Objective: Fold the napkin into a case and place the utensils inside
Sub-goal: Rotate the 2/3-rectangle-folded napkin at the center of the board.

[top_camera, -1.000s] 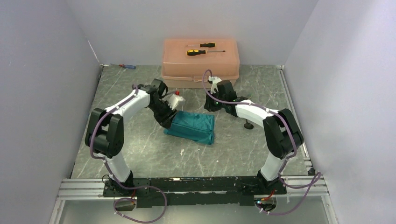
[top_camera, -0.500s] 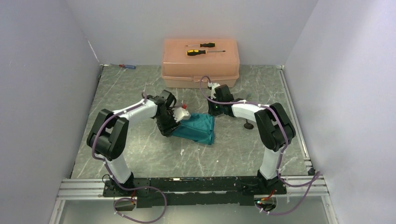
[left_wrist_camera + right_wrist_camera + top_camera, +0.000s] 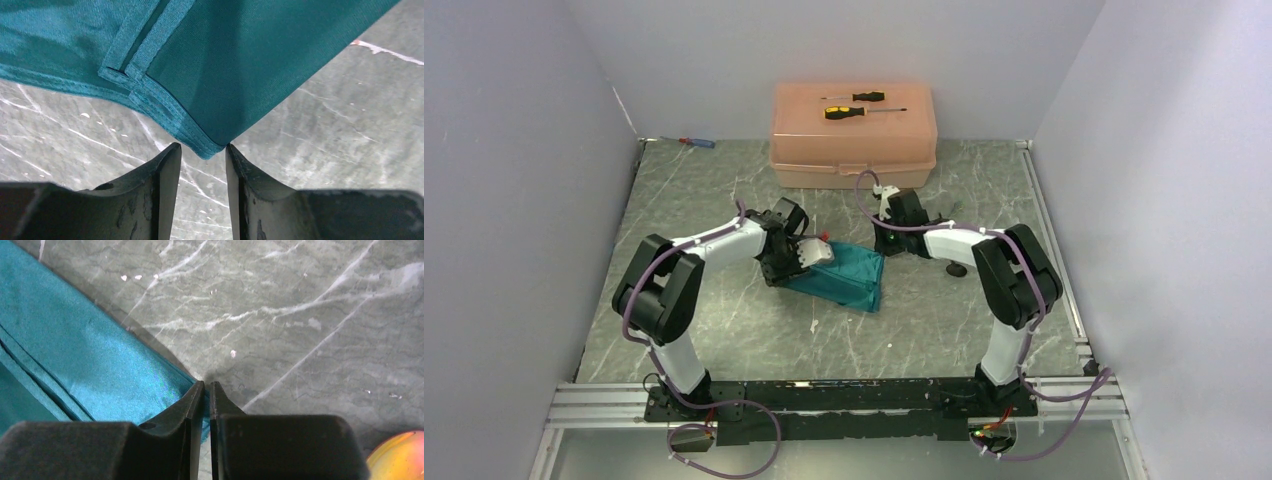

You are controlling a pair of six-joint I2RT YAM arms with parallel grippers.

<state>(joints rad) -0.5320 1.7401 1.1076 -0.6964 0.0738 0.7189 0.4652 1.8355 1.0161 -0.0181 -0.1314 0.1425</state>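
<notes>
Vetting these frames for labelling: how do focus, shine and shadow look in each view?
Top external: evenly lit and sharp, no glare. Left wrist: napkin stitching crisp. Right wrist: sheen on the napkin, dark shadow along its edge, blurred orange blob at bottom right.

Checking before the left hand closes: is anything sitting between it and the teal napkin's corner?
Nothing visible. The napkin has its corner right at the mouth of the open left hand, with only bare table around it.
</notes>
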